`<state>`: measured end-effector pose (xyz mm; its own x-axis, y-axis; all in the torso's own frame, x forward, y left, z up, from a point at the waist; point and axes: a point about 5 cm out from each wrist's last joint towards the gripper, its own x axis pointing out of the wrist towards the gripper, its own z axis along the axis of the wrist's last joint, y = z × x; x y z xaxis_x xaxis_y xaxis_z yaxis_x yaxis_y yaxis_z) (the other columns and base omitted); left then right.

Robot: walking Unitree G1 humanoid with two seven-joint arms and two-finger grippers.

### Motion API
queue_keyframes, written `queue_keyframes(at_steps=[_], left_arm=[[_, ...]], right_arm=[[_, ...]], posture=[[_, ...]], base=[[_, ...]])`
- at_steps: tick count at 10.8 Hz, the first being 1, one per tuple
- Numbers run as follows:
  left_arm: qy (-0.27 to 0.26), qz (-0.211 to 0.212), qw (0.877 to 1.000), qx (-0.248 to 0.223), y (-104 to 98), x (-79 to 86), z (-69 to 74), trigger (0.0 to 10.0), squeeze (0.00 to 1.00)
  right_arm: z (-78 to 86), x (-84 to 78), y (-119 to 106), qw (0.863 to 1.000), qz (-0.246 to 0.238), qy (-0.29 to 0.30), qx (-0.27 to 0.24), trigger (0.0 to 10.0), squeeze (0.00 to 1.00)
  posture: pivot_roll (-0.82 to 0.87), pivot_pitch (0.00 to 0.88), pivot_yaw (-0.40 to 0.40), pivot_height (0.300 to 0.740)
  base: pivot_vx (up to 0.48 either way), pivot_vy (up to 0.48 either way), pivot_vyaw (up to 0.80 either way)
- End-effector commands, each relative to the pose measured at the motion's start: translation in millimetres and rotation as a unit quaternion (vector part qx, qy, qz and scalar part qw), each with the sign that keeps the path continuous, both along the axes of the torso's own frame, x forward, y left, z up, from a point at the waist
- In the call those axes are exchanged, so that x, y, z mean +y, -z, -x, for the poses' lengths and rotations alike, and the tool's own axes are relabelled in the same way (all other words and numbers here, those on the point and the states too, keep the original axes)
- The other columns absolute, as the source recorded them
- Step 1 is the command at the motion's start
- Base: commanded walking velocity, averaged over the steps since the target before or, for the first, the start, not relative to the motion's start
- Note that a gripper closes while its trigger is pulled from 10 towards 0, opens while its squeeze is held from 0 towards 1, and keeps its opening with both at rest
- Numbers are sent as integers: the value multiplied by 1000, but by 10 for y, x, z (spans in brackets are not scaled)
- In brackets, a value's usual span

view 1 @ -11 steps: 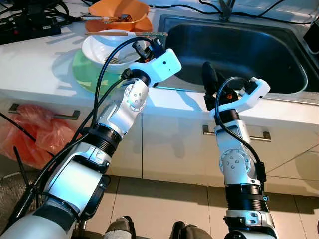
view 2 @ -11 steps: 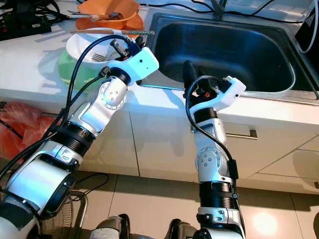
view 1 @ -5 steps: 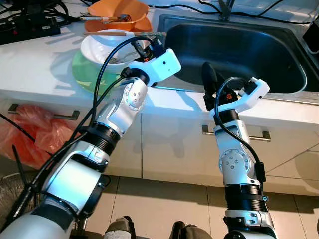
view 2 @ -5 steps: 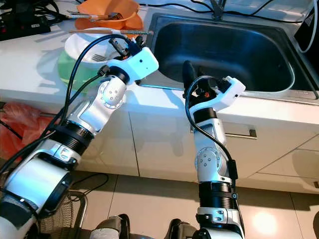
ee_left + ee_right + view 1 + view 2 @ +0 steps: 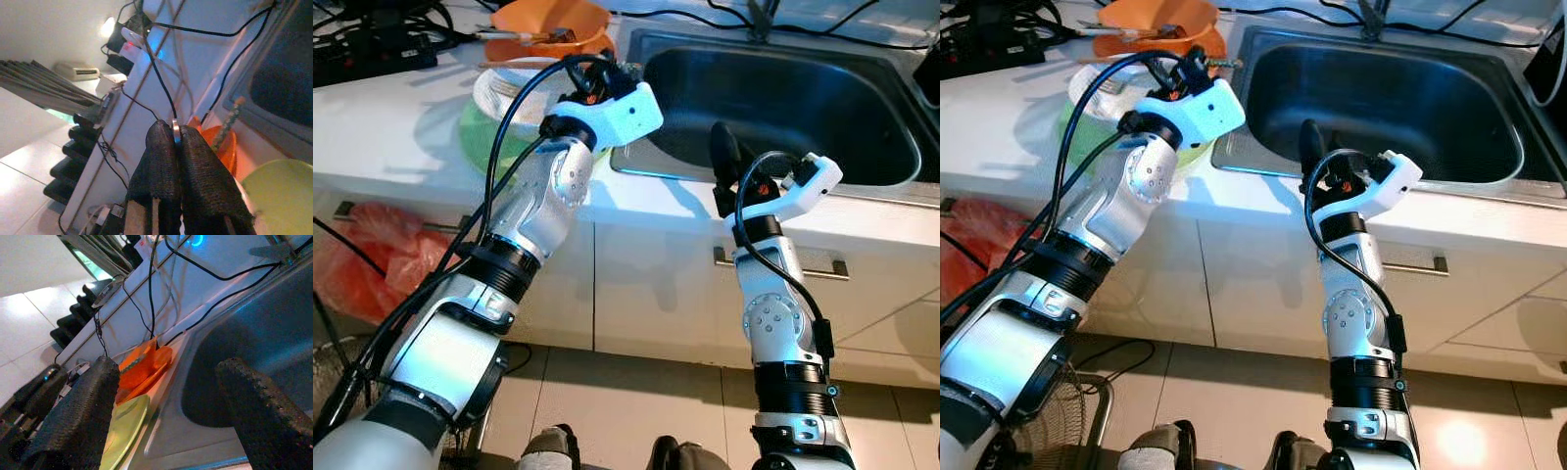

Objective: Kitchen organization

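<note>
Two risks: the left gripper [image 5: 176, 147], pinching a thin metal utensil [image 5: 175, 131] above the stacked bowls [image 5: 494, 93], could drop it — right gripper [image 5: 171, 401] spread near the sink [image 5: 862, 108].

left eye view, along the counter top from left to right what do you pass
power strip → green plate → left tool → sink → right tool at the sink's near edge

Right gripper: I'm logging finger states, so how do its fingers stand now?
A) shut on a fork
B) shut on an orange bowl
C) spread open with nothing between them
C: the right gripper has its fingers spread apart over the sink, holding nothing.
</note>
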<state>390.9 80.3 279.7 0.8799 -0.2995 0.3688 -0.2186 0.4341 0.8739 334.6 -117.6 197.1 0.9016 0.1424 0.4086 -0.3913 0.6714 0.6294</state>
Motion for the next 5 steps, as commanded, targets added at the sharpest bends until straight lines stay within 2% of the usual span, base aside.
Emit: queue_keyframes(at_steps=[1, 2, 3, 4, 5], left_arm=[[19, 1, 1000, -16, -88, -92, 60, 10000, 0], [49, 31, 998, -40, -241, -150, 150, 10000, 0], [61, 46, 995, -57, -315, -163, 206, 10000, 0], [75, 83, 992, -54, -335, -150, 225, 10000, 0], [112, 112, 984, -85, -596, -159, 372, 10000, 0]], right_arm=[[-9, -11, 0, 1000, -7, -1, 1, 10000, 0], [-13, -11, -3, 1000, -6, -1, 0, 10000, 0], [-13, -12, -6, 1000, -7, -1, 0, 10000, 0], [-14, -13, -5, 1000, -7, 0, 1, 10000, 0], [-15, -11, 6, 1000, -7, 0, 2, 10000, 0]], posture=[[121, 135, -41, 740], [121, 138, -41, 740], [120, 140, -41, 740], [122, 143, -42, 740], [129, 147, -43, 740]], base=[[0, 0, 0], [0, 0, 0], [0, 0, 0], [0, 0, 0], [0, 0, 0]])
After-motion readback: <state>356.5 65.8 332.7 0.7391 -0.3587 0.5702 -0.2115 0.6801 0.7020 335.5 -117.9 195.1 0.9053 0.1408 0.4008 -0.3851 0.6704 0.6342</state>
